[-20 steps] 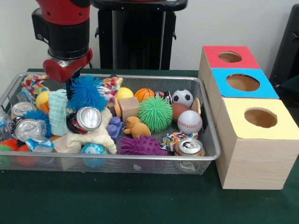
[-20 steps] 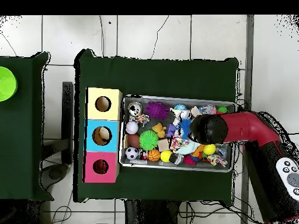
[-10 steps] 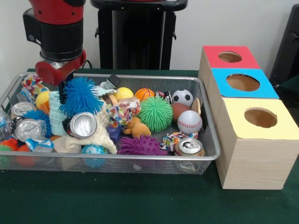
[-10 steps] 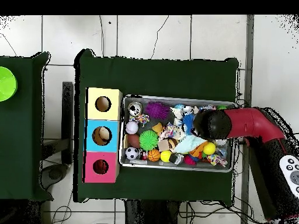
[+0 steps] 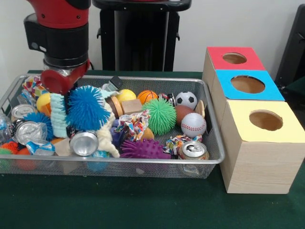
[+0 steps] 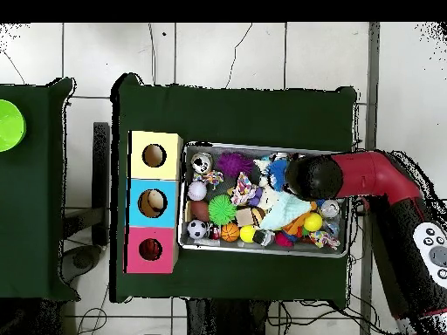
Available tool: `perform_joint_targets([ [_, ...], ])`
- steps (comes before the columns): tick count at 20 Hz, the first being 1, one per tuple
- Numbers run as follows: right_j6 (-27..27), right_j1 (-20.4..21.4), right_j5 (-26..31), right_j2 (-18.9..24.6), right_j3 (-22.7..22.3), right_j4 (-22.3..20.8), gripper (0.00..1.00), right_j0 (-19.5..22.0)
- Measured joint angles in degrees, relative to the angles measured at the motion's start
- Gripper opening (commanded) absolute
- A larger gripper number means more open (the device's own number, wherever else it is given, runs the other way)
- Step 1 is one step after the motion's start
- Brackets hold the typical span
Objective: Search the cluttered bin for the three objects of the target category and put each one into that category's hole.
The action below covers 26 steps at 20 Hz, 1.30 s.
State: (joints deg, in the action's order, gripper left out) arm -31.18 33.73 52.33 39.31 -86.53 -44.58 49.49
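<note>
Inside wire bin (image 5: 209,102): spiky balls, cans, baseball (image 5: 193,124), soccer ball (image 5: 186,99).

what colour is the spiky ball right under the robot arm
Blue: the spiky ball shows best in the front view.

gripper (image 5: 64,90) fingers hidden behind blue spiky ball (image 5: 86,108) (front view)

Red and black arm (image 5: 59,33) reaching straight down from above, red wrist just above the claw (image 5: 64,93), claw tips buried out of sight, arm stretching sideways in the overhead view (image 6: 367,179)
</note>
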Motion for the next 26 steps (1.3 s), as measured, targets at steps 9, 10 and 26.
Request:
perform_joint_targets([
  [9,1.16,-1.37,-1.90,2.25,-1.49,-0.93,0.00,-1.19],
  [10,1.16,-1.26,-2.08,2.17,-1.64,-1.20,0.00,-1.45],
  [26,1.16,6.28,-4.22,-0.37,-8.22,-5.23,1.00,-7.31],
])
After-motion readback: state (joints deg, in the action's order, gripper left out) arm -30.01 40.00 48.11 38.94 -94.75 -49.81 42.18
